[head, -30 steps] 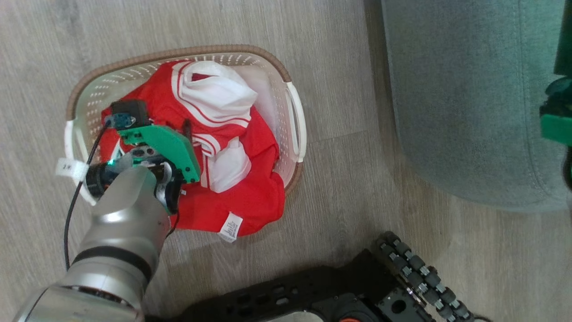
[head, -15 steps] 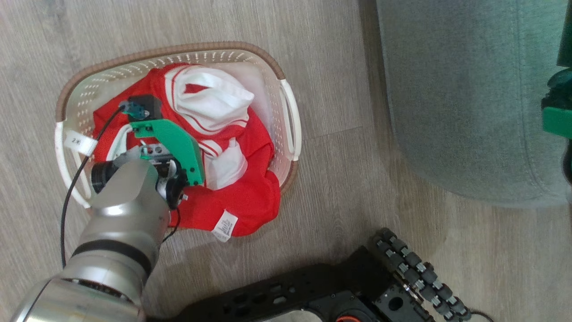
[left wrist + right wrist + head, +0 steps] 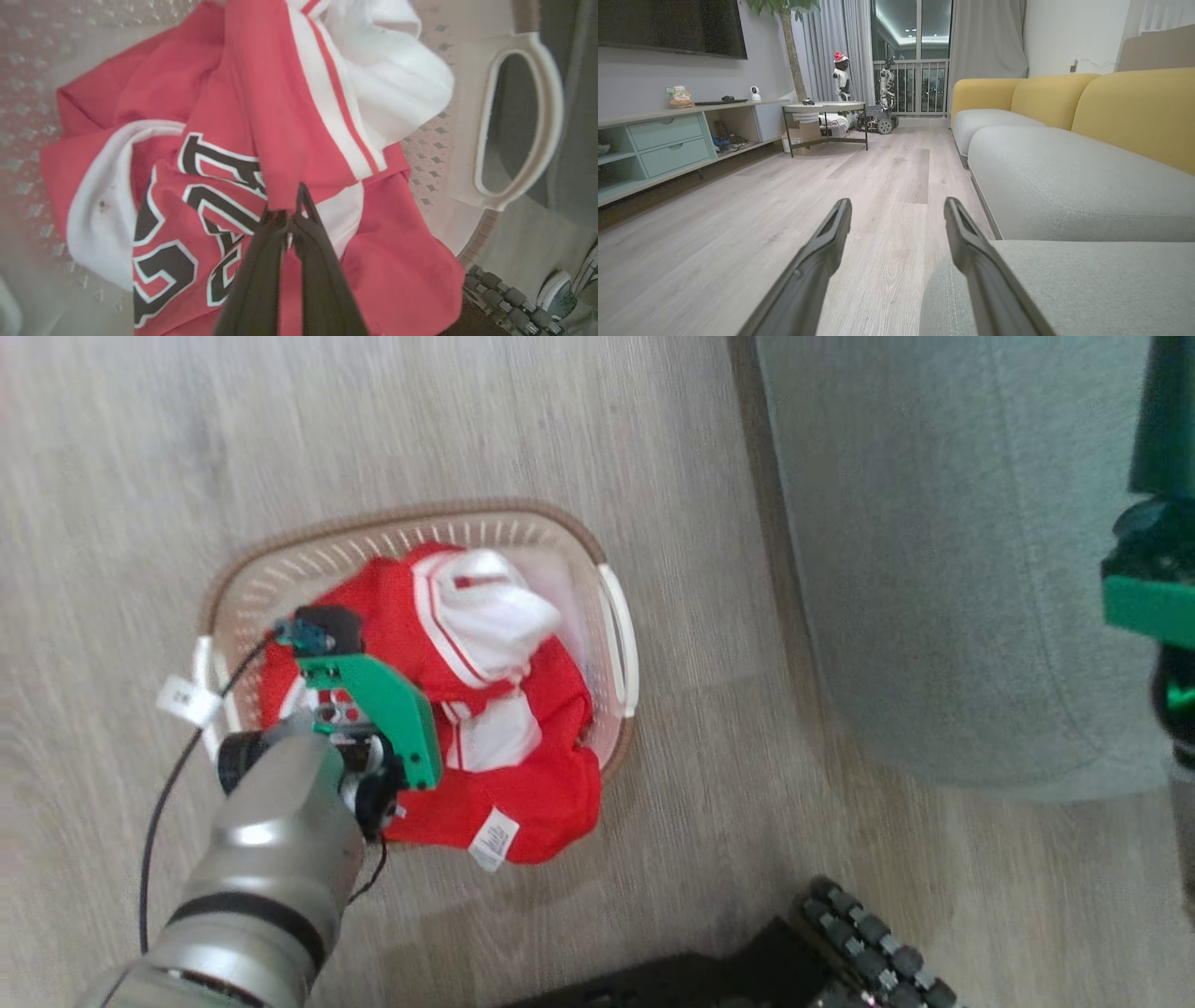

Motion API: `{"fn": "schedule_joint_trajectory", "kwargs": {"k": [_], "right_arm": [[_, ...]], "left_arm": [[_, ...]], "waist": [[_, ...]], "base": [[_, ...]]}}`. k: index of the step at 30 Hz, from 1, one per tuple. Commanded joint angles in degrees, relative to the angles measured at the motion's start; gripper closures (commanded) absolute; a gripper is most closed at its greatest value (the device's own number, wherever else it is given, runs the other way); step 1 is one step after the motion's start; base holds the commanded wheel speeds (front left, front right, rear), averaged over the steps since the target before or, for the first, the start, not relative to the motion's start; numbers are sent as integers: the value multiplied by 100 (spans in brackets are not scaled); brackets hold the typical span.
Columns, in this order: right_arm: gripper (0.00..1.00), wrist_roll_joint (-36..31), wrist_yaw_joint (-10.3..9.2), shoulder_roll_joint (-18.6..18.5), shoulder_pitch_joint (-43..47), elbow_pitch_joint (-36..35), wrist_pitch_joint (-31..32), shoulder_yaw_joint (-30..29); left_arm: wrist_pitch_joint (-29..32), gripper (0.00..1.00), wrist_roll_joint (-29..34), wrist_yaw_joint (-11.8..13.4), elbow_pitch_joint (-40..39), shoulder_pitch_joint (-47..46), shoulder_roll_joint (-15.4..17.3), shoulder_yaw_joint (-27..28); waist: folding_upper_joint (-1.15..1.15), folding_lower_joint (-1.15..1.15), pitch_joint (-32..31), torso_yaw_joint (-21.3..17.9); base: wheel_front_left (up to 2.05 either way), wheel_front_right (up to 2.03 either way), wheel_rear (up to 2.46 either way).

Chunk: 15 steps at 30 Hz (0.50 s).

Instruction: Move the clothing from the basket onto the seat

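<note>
Red clothing (image 3: 523, 775) with white trim is heaped in the cream basket (image 3: 618, 653) on the floor and spills over its near rim. In the left wrist view my left gripper (image 3: 289, 212) is shut on a raised fold of the red clothing (image 3: 275, 116), above black lettering; the basket handle (image 3: 518, 121) shows at right. In the head view its green wrist mount sits over the pile. The grey-green seat (image 3: 943, 551) lies to the right. My right gripper (image 3: 896, 210) is open and empty, over the seat's (image 3: 1064, 275) front corner.
Pale wood floor surrounds the basket. My dark wheeled base (image 3: 840, 943) lies near the bottom edge. The right wrist view shows a low cabinet (image 3: 668, 140) at left, a small table (image 3: 826, 121) far ahead and yellow sofa backs (image 3: 1134, 107) at right.
The head camera has moved, so the basket now sits lower and looks smaller. My left gripper stays on the clothing, whose fold looks slightly more gathered up.
</note>
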Motion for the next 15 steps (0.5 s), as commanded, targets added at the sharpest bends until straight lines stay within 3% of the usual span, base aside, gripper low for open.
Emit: {"fn": "schedule_joint_trajectory", "kwargs": {"k": [1,15], "right_arm": [[0,-38,-1,-3,297,-118,-28,68],[0,-234,-1,160,1038,190,-28,314]], "left_arm": [[-218,100,6,-53,-150,215,91,-34],[-1703,100,35,-131,-858,574,91,-759]], "waist": [[0,0,-546,129],[0,0,-2300,592]], "base": [[0,0,0],[0,0,0]]}}
